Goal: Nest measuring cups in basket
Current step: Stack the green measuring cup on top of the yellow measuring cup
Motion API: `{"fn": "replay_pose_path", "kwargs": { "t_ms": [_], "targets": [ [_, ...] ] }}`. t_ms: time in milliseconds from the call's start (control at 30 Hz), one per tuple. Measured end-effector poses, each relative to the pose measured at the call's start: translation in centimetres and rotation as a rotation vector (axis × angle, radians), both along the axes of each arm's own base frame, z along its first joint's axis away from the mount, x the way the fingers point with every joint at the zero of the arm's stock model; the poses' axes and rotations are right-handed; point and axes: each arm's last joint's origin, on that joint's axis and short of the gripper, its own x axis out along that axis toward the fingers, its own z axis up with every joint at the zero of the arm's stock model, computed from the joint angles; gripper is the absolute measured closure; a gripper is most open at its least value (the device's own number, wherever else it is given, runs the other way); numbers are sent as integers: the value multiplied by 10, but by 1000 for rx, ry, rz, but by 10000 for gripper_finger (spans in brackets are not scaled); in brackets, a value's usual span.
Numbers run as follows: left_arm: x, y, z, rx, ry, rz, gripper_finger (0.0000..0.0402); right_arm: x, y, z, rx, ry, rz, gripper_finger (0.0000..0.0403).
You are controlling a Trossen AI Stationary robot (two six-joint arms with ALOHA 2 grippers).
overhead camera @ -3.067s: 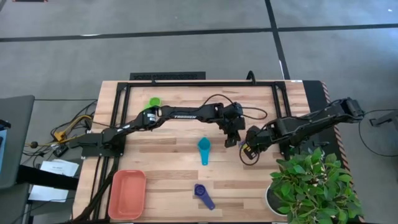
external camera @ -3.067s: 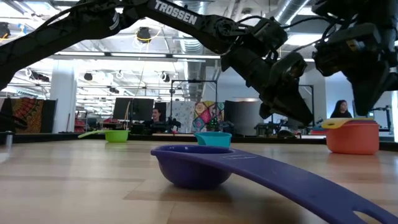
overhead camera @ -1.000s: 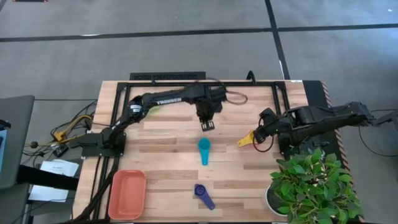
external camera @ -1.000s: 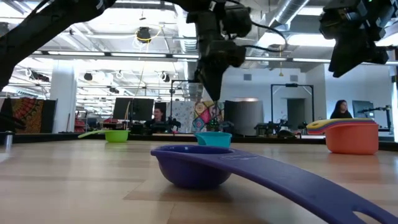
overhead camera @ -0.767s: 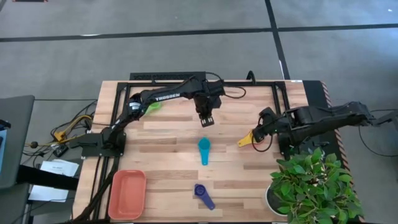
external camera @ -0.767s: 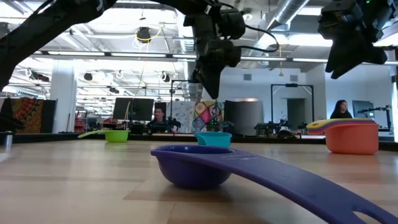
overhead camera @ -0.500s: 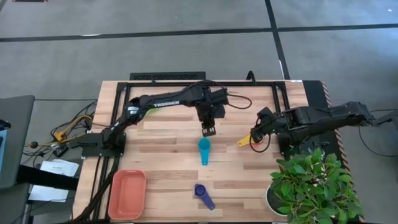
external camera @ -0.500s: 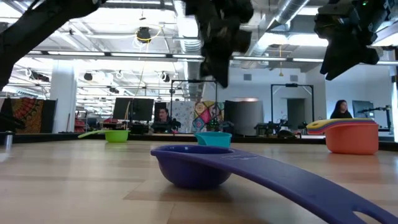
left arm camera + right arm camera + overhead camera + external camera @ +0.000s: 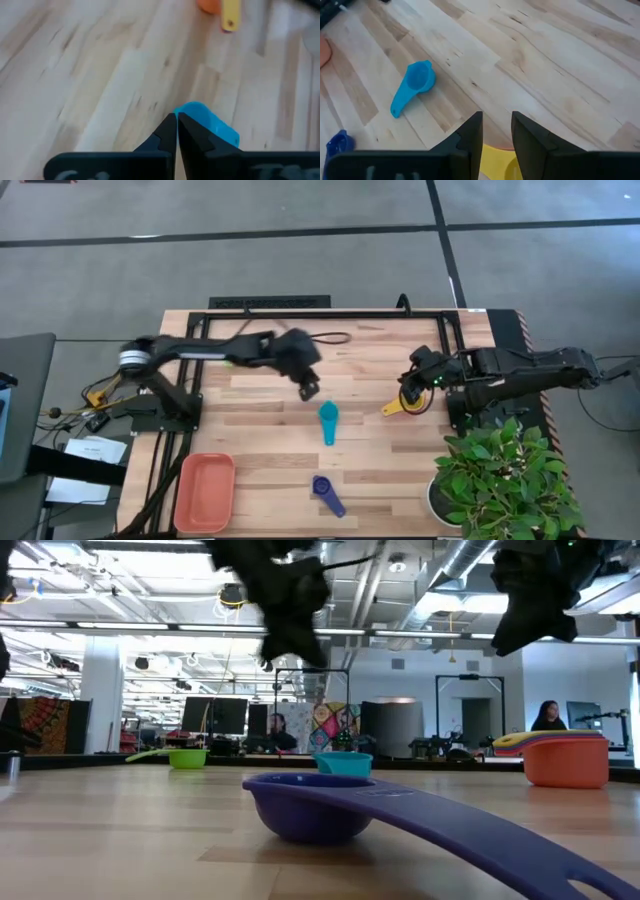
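left hand [image 9: 308, 389] swung leftward — now shut

- The left gripper [image 9: 309, 389] hangs over the wooden table [image 9: 270, 460], just up-left of the teal measuring cup [image 9: 328, 421].
- The right gripper [image 9: 410, 398] hovers above a yellow cup.
- A dark purple-blue cup [image 9: 326, 495] lies nearer the front edge.
- The salmon basket [image 9: 204, 492] occupies the front-left corner.
- A potted plant [image 9: 505, 475] stands front-right.

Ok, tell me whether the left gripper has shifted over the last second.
Yes. The left gripper swung toward the table's left side, now left of the teal cup.
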Motion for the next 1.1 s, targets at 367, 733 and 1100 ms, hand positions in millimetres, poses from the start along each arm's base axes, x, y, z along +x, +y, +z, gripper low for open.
{"fn": "replay_pose_path", "kwargs": {
  "t_ms": [367, 733, 1100],
  "targets": [
    [-108, -6, -3, 91, 51, 492, 394, 8, -14, 8, -54, -93, 7, 275],
    [-156, 72, -9, 75, 148, 824, 276, 11, -10, 11, 105, -180, -14, 251],
    [-162, 131, -60, -8, 353, 759, 219, 11, 9, 10, 215, -200, -28, 261]
  ]
}}
